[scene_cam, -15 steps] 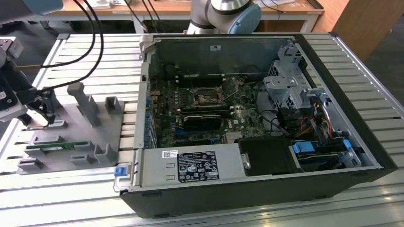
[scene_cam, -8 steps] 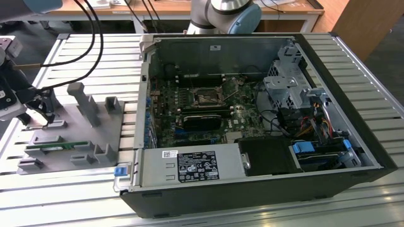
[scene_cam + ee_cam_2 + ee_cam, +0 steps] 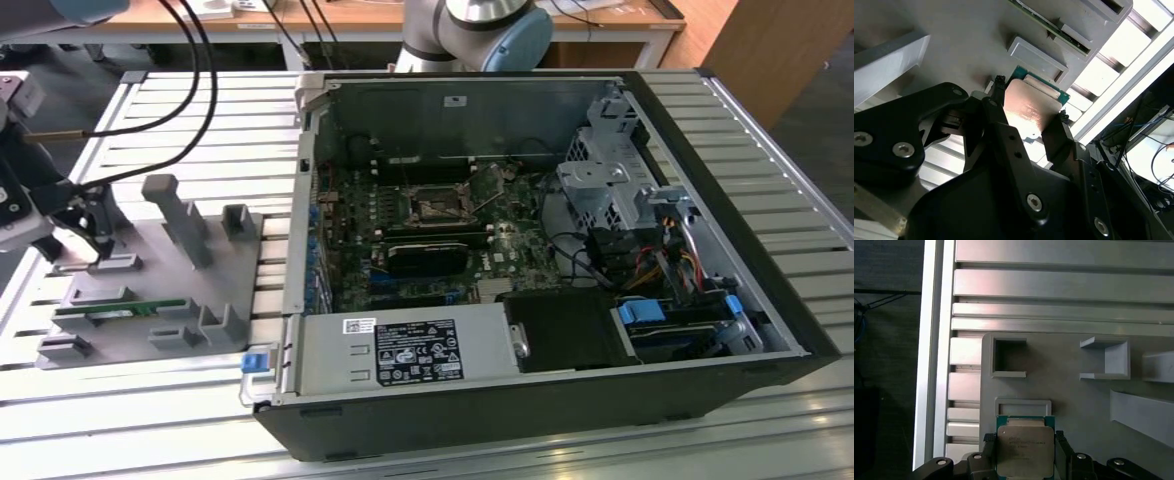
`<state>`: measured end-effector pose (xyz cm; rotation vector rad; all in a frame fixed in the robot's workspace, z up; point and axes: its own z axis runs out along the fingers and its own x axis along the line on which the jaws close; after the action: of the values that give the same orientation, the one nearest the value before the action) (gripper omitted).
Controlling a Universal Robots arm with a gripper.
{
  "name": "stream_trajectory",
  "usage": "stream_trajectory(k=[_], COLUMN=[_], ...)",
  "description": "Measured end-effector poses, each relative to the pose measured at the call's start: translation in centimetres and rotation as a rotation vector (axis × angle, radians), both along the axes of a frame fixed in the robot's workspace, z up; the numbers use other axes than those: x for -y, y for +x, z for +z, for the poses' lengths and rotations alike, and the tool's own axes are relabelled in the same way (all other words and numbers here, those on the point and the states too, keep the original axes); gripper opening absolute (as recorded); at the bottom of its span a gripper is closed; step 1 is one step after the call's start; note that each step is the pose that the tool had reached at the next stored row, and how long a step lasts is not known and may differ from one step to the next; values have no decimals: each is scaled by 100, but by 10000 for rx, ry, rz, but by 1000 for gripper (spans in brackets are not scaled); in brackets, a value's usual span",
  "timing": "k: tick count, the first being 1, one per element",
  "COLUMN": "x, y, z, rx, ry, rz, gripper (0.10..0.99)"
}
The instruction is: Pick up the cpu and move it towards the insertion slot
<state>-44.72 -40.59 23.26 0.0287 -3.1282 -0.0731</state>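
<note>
The cpu (image 3: 1025,450) (image 3: 1029,110) is a flat square chip with a silvery top and a green rim. My gripper (image 3: 1025,440) (image 3: 1031,99) is shut on it, with a black finger (image 3: 1054,140) pressed against each of two opposite edges. The chip sits level, close over the grey fixture plate (image 3: 1079,405), at the edge of a shallow framed recess (image 3: 1022,406). In the exterior view my gripper (image 3: 96,243) stands over that plate at the exterior view's left. The insertion slot (image 3: 437,207), a dark square socket in a shiny bracket, lies on the motherboard inside the open computer case, far to the right of the gripper.
The grey fixture plate (image 3: 174,280) carries upright posts (image 3: 180,215) and a green memory stick (image 3: 114,310). The open computer case (image 3: 534,400) has tall walls around the motherboard. Black cables (image 3: 187,90) hang over the slatted aluminium table (image 3: 134,400).
</note>
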Motion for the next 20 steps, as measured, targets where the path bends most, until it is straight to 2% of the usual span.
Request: stream_trajectory(k=[20], x=[-4], y=[0], z=[121], rx=[0], ry=[0], rz=[0], gripper=[545])
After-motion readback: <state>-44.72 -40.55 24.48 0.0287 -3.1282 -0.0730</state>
